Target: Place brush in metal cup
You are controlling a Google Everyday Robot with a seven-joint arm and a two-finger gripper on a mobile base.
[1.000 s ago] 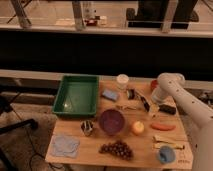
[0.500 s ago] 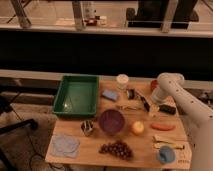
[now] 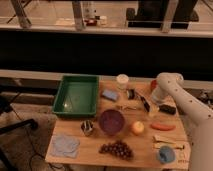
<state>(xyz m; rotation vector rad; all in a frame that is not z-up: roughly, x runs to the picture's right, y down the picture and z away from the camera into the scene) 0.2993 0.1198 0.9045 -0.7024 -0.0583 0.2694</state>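
Observation:
The brush (image 3: pixel 143 101), slim with a dark handle, lies slanted on the wooden table (image 3: pixel 80 155) right of centre, between the white cup and a black block. My gripper (image 3: pixel 152 105) hangs from the white arm (image 3: pixel 170 84) at the table's right back, open, just over the brush's right end and holding nothing. The metal cup (image 3: pixel 88 127), small and shiny, stands left of the purple bowl (image 3: pixel 111 122), well to the left of the gripper.
A green tray (image 3: pixel 77 95) fills the back left. Around the table lie a blue sponge (image 3: pixel 109 95), white cup (image 3: pixel 122 80), black block (image 3: pixel 167 109), carrot (image 3: pixel 162 126), yellow fruit (image 3: pixel 137 128), grapes (image 3: pixel 116 148), blue cup (image 3: pixel 165 155) and a cloth (image 3: pixel 64 146).

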